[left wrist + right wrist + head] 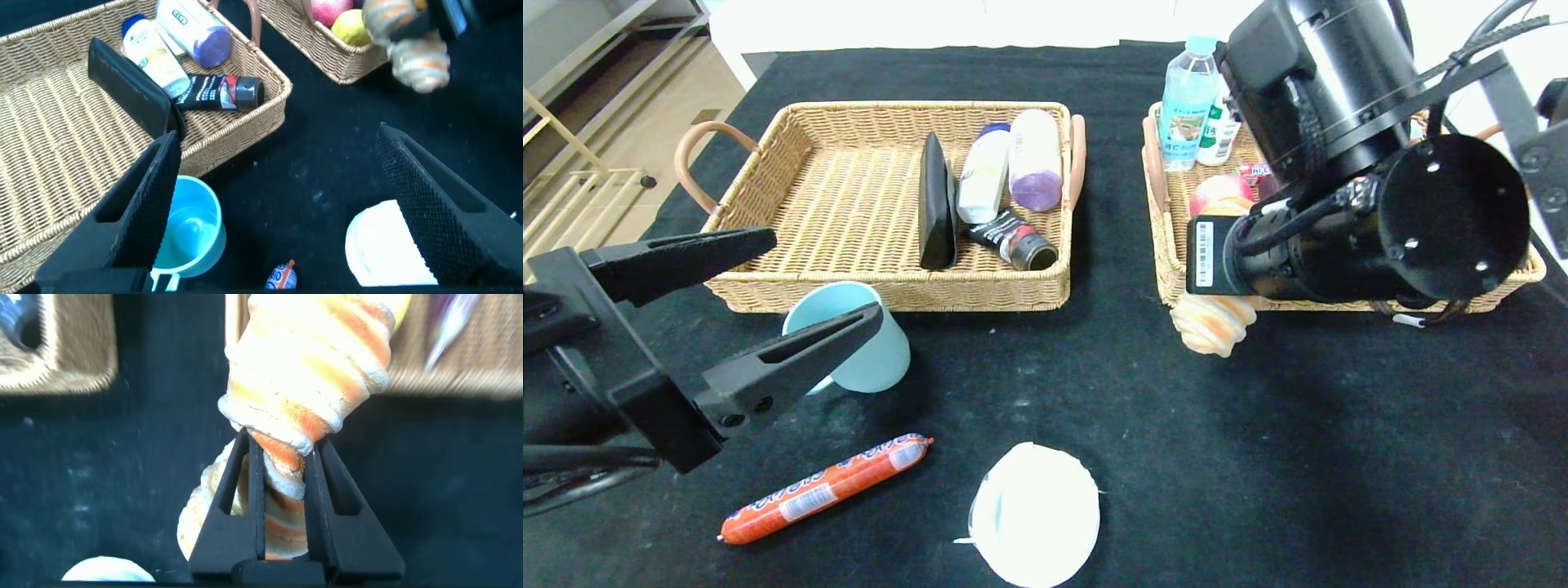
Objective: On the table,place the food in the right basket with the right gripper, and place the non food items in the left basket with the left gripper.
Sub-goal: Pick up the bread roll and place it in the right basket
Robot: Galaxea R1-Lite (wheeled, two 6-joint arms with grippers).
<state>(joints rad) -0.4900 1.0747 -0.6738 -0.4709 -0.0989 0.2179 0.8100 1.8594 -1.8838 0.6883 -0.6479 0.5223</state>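
Observation:
My right gripper (pixel 282 445) is shut on the ridged tan bread roll (pixel 302 367). It holds the roll (pixel 1213 322) in the air by the near left corner of the right basket (pixel 1156 180). In the head view the arm hides its fingers. A peach (pixel 1221 192) lies in that basket. My left gripper (pixel 825 273) is open above the table, with the pale teal mug (pixel 882 359) under one finger and nothing between the jaws. The mug (pixel 192 233) stands just in front of the left basket (pixel 890 286). The orange sausage (pixel 825 490) and the white lid (pixel 1036 514) lie on the black cloth near the front.
The left basket holds a flat black item (pixel 937 204), two white bottles (pixel 984 171) and a black tube (pixel 1017 241). A water bottle (pixel 1188 98) and a small white bottle stand in the right basket's back left corner. Bare floor and a shelf lie beyond the table's left edge.

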